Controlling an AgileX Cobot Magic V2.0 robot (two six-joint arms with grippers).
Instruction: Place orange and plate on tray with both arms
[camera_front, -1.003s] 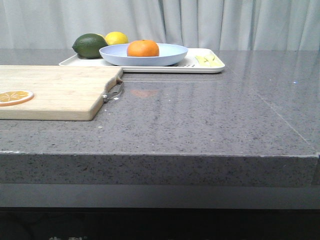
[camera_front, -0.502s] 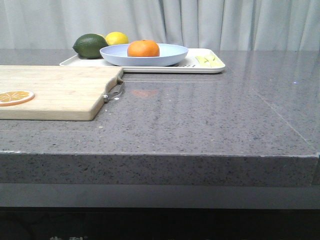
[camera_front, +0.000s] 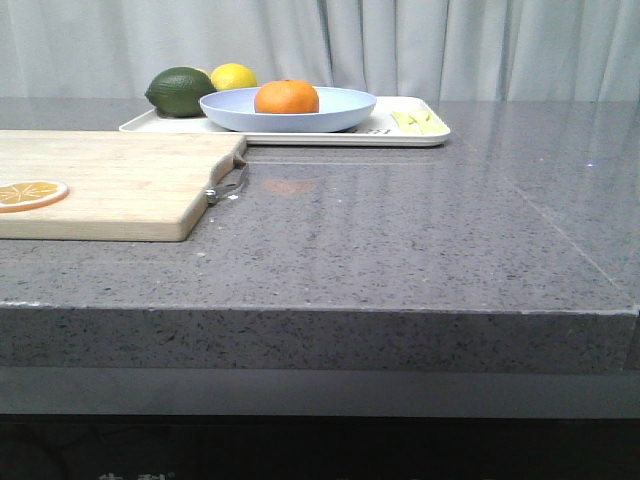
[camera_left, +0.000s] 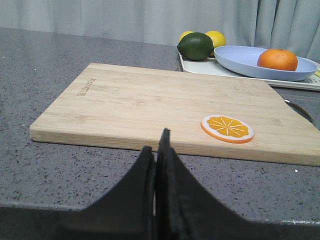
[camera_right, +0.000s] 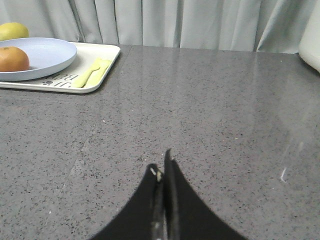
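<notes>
The orange (camera_front: 287, 97) lies in the pale blue plate (camera_front: 340, 112), which rests on the cream tray (camera_front: 400, 135) at the back of the counter. Orange (camera_left: 277, 59), plate (camera_left: 235, 59) and tray (camera_left: 200, 67) also show in the left wrist view, and orange (camera_right: 12, 58), plate (camera_right: 47, 52) and tray (camera_right: 102, 67) in the right wrist view. My left gripper (camera_left: 156, 142) is shut and empty, near the front edge of the cutting board. My right gripper (camera_right: 164, 162) is shut and empty over bare counter. Neither gripper shows in the front view.
A wooden cutting board (camera_front: 110, 180) with a flat orange slice (camera_front: 30, 194) lies at the left. A dark green fruit (camera_front: 180, 91) and a yellow lemon (camera_front: 233, 77) sit on the tray's left end, pale yellow cutlery (camera_front: 415, 120) on its right end. Curtains hang behind.
</notes>
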